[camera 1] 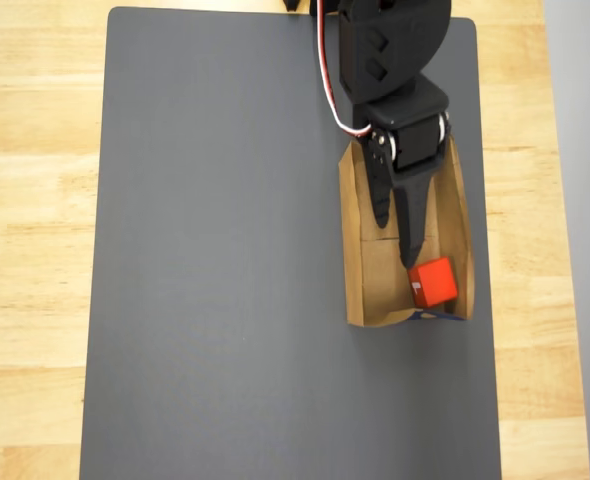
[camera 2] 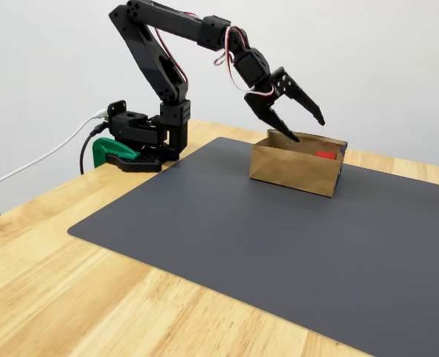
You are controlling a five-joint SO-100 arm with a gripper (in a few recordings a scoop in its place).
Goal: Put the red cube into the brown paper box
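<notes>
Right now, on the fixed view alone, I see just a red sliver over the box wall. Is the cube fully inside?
Observer: Yes. Overhead, the cube rests on the floor of the box, at the end with the blue print.
Operator: Is the gripper clear of it?
Observer: Overhead, the gripper is open. One fingertip ends right at the cube's edge; I cannot tell if it touches.
Operator: Any wall in the way?
Observer: Overhead, both fingers lie between the long walls.

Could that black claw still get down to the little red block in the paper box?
Probably yes. The gripper hangs open just above the brown paper box, whose top is open, and the red cube lies uncovered beside a fingertip, near the box's end wall.
</notes>
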